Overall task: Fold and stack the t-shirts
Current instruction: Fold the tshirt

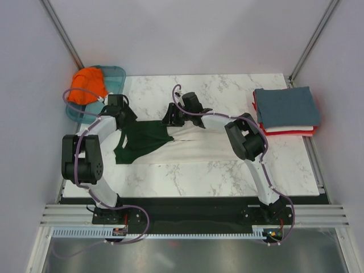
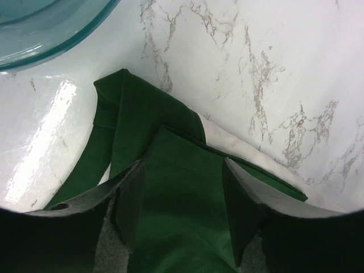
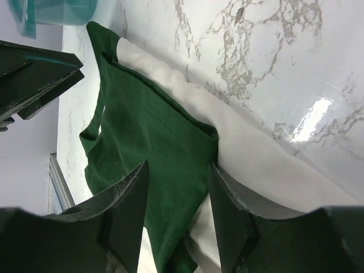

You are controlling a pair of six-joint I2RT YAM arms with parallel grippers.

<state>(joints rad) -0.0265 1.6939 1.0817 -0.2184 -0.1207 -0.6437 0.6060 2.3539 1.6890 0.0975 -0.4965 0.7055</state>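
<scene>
The table (image 1: 227, 91) is white marble with thin grey veins. The spread shirt (image 1: 145, 139) is cream with dark green sleeves. The orange shirt (image 1: 88, 85) is a plain bright orange, and the tray (image 1: 116, 71) is see-through teal. In the pile at the right, the top shirt (image 1: 286, 105) is plain slate blue, the middle shirt (image 1: 287, 129) white and the bottom shirt (image 1: 284, 134) red. The arms (image 1: 91, 153) are black and white, with purple cables (image 1: 148, 219).

White marble-look tabletop (image 1: 227, 170), glossy, with bright glare (image 2: 40, 165) on it. Plain pale grey walls (image 1: 187, 34) on three sides, metal struts (image 1: 62, 33) in the back corners. Aluminium rails (image 1: 318, 215) along the near edge, sheet metal (image 1: 187, 256) below.
</scene>
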